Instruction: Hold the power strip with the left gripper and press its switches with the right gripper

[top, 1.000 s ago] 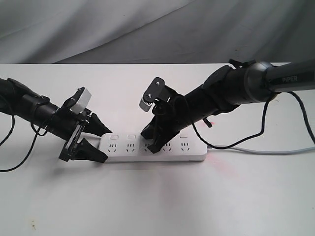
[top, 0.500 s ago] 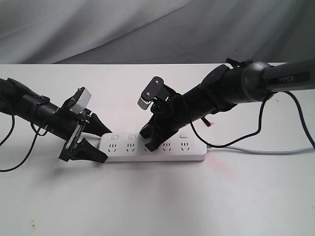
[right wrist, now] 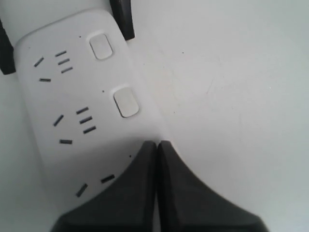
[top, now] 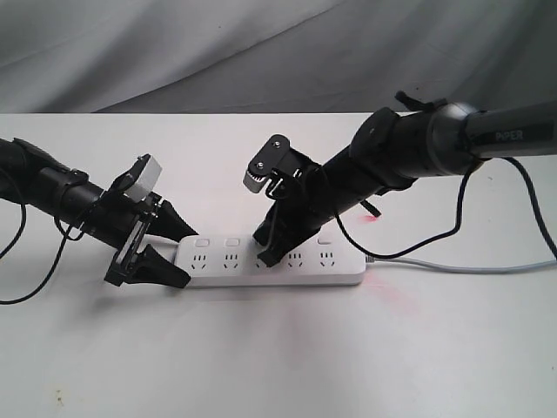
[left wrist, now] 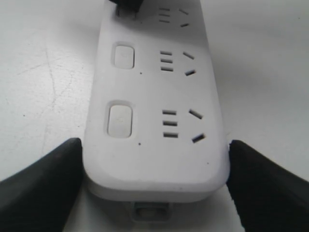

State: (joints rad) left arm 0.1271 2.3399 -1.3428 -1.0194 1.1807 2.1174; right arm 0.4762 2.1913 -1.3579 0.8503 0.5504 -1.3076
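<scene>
The power strip (top: 228, 272) looks light, stiff and slippery, so the left end effector (top: 191, 258) clamps its left end, while the right end effector (top: 266, 255) has its fingers together.

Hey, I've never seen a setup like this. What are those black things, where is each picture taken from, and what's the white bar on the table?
The black things are two robot arms, each ending in a two-fingered gripper. The wide picture comes from a camera standing off the arms. The two close-ups come from a camera on each wrist, looking out past that arm's fingers.

On the white table lies a power strip with a grey cord and a row of square switches.

The left gripper clamps one end of the strip, with a finger against each long side. The right gripper has its fingers shut together into one point. It tips down onto the strip about where the third switch from the held end sits. Whether it is actually pressing, I can't tell.
</scene>
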